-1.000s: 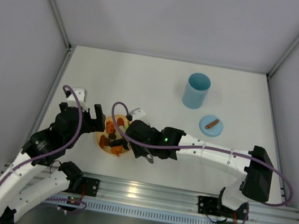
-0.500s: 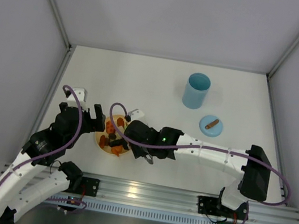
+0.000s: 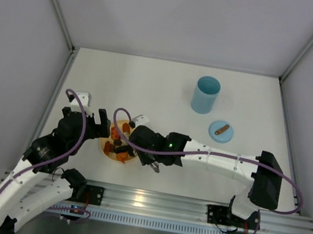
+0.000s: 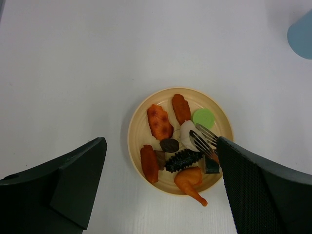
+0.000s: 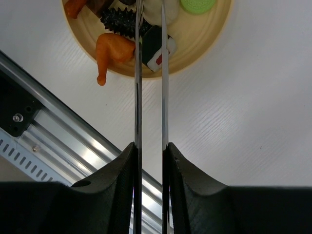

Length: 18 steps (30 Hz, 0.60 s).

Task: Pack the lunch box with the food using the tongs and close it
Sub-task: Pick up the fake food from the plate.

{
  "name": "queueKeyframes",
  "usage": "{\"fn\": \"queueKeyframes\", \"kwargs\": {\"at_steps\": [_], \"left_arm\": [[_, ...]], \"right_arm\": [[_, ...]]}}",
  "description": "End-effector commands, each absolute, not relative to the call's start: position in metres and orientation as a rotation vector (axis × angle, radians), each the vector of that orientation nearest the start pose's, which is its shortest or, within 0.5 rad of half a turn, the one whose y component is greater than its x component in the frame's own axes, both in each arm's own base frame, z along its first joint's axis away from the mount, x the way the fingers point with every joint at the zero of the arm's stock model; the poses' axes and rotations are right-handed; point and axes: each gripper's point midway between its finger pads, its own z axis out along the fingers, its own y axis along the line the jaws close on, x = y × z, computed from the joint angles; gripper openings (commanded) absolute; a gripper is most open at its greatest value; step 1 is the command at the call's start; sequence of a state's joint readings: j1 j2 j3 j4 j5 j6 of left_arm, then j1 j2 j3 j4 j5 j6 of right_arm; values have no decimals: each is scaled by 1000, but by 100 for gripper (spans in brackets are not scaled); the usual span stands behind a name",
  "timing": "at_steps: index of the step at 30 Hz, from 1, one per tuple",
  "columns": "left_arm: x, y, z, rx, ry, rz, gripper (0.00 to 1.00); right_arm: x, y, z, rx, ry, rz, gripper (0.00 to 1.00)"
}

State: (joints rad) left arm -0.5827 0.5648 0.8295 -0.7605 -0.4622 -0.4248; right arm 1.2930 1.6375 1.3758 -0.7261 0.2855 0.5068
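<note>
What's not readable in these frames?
- Right wrist view: the tongs' tips run off the top edge, so any grip on food is unknown.
- Top view: the plate is half hidden by the right arm, and the food is too small to sort.
- Left wrist view: a blue shape is cut by the corner; box or lid unclear.
- Top view: the lunch box's wall hides its bottom.

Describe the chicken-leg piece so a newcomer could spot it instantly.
Find the yellow-orange plate near the table's front edge. On its side nearest the rail, beside the spiky black piece, lies the chicken leg. It alone has a thin end poking over the rim.
</note>
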Motion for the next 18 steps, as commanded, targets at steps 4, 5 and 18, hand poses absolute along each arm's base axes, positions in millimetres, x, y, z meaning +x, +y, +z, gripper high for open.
{"fn": "queueKeyframes", "kwargs": {"at_steps": [4,5,18], "left_arm": [[212,-63,240,-152,1965,-184,99],[212,-63,239,-152,1966,-183,99],[212,-64,239,-152,1966,-187,99]], "right_arm": [[141,386,179,-858,2311,418,20],[142,385,181,-857,2308,413,19],[156,374,206,-790,2276,417,13]]}}
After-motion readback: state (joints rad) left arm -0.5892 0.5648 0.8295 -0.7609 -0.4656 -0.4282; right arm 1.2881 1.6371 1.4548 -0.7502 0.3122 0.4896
